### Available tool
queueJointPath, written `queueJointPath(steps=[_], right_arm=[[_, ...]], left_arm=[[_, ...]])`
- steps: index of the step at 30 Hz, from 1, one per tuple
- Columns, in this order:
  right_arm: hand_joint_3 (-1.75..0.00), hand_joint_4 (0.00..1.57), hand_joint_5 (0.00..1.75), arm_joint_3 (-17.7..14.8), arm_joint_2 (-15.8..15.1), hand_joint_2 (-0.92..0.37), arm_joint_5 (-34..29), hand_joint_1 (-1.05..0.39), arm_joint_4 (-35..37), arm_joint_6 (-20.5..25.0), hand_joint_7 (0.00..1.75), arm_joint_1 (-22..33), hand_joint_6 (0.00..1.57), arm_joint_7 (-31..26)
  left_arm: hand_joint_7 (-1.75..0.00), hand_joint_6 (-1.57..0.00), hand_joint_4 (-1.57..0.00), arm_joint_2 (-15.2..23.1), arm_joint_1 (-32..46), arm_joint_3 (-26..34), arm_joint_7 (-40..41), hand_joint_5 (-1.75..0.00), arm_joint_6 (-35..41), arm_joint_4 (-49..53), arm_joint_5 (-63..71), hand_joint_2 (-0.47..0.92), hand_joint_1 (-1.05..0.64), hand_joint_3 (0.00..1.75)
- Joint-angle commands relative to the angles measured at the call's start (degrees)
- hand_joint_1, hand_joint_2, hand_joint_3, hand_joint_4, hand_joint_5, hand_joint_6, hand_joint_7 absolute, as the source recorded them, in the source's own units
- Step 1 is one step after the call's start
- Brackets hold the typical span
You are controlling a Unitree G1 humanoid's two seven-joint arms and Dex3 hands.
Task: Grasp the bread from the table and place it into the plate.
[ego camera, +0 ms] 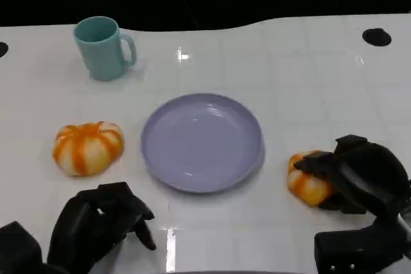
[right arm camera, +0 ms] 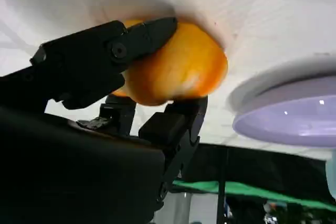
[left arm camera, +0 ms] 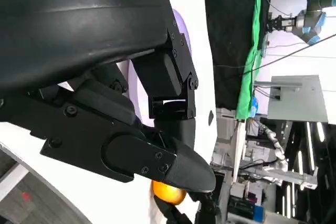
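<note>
The bread (ego camera: 307,183) is just being clasped across its sides by the right hand (ego camera: 359,181), on the table just beside the plate (ego camera: 202,142). It is judged light, soft and easily crushed. Nothing is held by the curled left hand (ego camera: 96,222).

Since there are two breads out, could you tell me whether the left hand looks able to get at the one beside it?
Probably yes: the left hand holds nothing, and bare table separates it from that bread.
</note>
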Motion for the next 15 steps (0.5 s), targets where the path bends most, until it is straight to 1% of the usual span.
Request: queueJointPath(steps=[1,2,3,4,5,7,9,12,15], right_arm=[[-0.22,0.87,1.74,0.8,-0.5,-0.83,0.0,-0.11,3.6,-0.7,1.56,-2.1,0.75,-4.0],[-0.54,0.87,1.75,1.1,-0.4,-0.66,-0.3,-0.12,4.6,-0.9,1.56,-2.6,0.76,-5.8],[-0.74,0.87,1.75,1.3,-0.3,-0.54,-0.4,-0.12,5.5,-1.2,1.54,-3.1,0.78,-7.4],[-0.84,0.88,1.75,1.6,-0.1,-0.48,-0.6,-0.12,6.6,-1.7,1.53,-3.6,0.79,-9.5],[-0.94,0.88,1.75,1.9,0.1,-0.41,-0.8,-0.11,7.8,-2.2,1.57,-4.2,0.78,-11.7],[-1.06,0.89,1.75,2.4,0.5,-0.35,-0.6,-0.09,10.2,-3.4,1.63,-5.4,0.76,-15.0],[-1.12,0.9,1.75,2.5,0.9,-0.32,-0.1,-0.1,11.9,-4.4,1.65,-6.2,0.76,-16.9],[-1.21,0.93,1.75,2.4,1.7,-0.3,0.9,-0.09,13.4,-5.2,1.62,-7.0,0.8,-18.7],[-1.25,0.96,1.75,2.3,2.2,-0.29,1.6,-0.09,14.3,-6.2,1.59,-7.5,0.82,-20.4]], left_arm=[[-0.77,-1.2,-1.16,0.4,0.3,0.3,0.7,-1.21,0.4,-0.4,0.0,0.92,-0.93,0.05],[-0.77,-1.2,-1.16,0.4,0.3,0.3,0.7,-1.21,0.3,-0.4,0.1,0.92,-0.93,0.05],[-0.77,-1.2,-1.16,0.5,0.3,0.2,0.7,-1.21,0.2,-0.4,0.1,0.92,-0.93,0.05],[-0.77,-1.2,-1.16,0.5,0.4,0.2,0.7,-1.21,0.3,-0.5,0.1,0.92,-0.93,0.05],[-0.77,-1.2,-1.16,0.4,0.4,0.2,0.7,-1.2,0.3,-0.4,0.1,0.92,-0.92,0.05],[-0.77,-1.2,-1.16,0.4,0.4,0.3,0.8,-1.2,0.0,-0.2,0.3,0.92,-0.92,0.05],[-0.77,-1.21,-1.17,0.4,0.4,0.2,1.0,-1.2,-0.3,-0.2,0.5,0.92,-0.92,0.05],[-0.77,-1.21,-1.17,0.4,0.5,0.2,1.0,-1.2,-0.3,-0.5,0.5,0.92,-0.93,0.06],[-0.77,-1.2,-1.17,0.4,0.6,0.1,1.2,-1.2,-0.1,-0.7,0.6,0.92,-0.93,0.06]])
